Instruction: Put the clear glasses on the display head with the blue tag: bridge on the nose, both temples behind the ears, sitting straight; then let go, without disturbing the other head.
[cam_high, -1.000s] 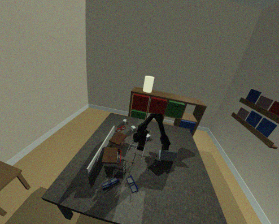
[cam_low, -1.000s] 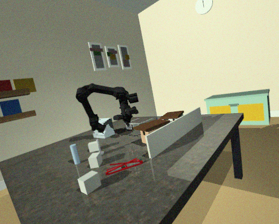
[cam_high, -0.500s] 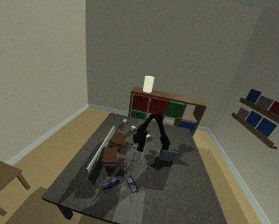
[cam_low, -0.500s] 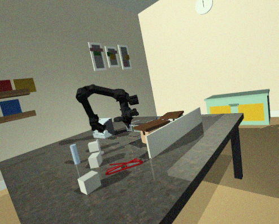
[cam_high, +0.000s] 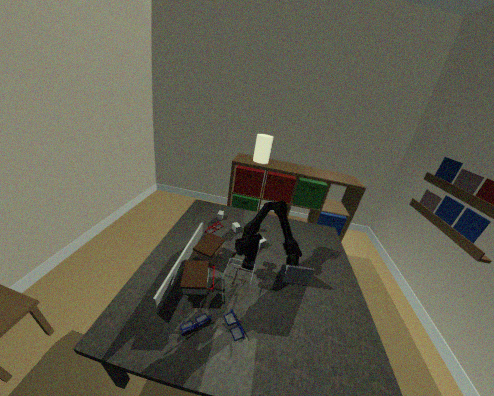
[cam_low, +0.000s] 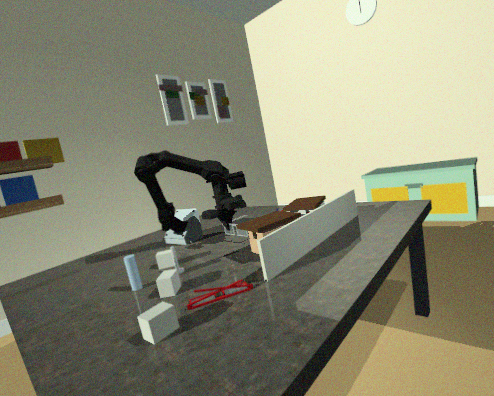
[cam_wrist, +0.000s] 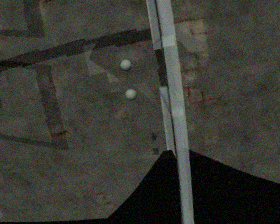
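My gripper (cam_high: 249, 266) (cam_low: 229, 225) (cam_wrist: 174, 159) is shut on the clear glasses (cam_high: 243, 269) (cam_low: 235, 235) (cam_wrist: 178, 110), low over the table, beside the display heads. The frame runs lengthwise through the wrist view. Two display heads with flat brown tops stand along the white panel: one head (cam_high: 195, 274) (cam_low: 305, 202) nearer the top camera, the other head (cam_high: 209, 245) (cam_low: 269, 221) nearer the exterior camera. The held glasses are apart from both heads. I cannot make out the blue tag, or the noses and ears.
A white upright panel (cam_high: 179, 265) (cam_low: 310, 235) stands behind the heads. Blue glasses (cam_high: 195, 324) and more blue glasses (cam_high: 234, 326) lie at the near side in the top view. Red glasses (cam_low: 220, 293), several white blocks (cam_low: 159, 322) and a pale blue cylinder (cam_low: 132, 272) are at the other end.
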